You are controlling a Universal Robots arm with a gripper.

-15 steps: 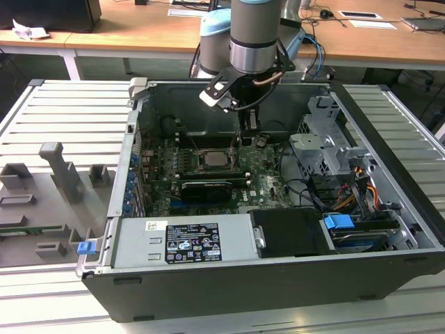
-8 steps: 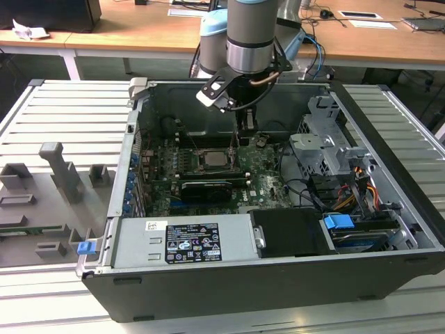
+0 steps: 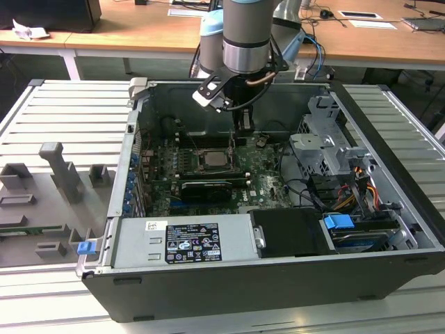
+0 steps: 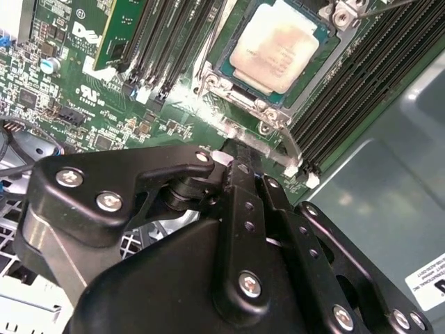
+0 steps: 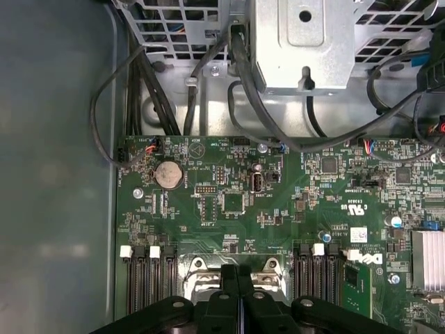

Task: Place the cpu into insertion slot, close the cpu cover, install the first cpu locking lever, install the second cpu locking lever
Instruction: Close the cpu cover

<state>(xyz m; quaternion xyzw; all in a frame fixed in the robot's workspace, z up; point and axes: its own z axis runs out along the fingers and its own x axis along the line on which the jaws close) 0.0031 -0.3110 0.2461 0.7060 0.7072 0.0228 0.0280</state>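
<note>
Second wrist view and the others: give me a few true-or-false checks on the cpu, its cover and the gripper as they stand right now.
1. The cpu is seated in the insertion slot. True.
2. The cpu cover stands upright on its hinge. True.
3. The gripper is down inside the computer case, at the edge of the socket. True.
4. The gripper is carrying the cpu. False: the cpu lies in the slot, apart from the gripper.
5. Memory slots run along one side of the socket only. False: in the first wrist view, long black slots flank it on both sides.
</note>
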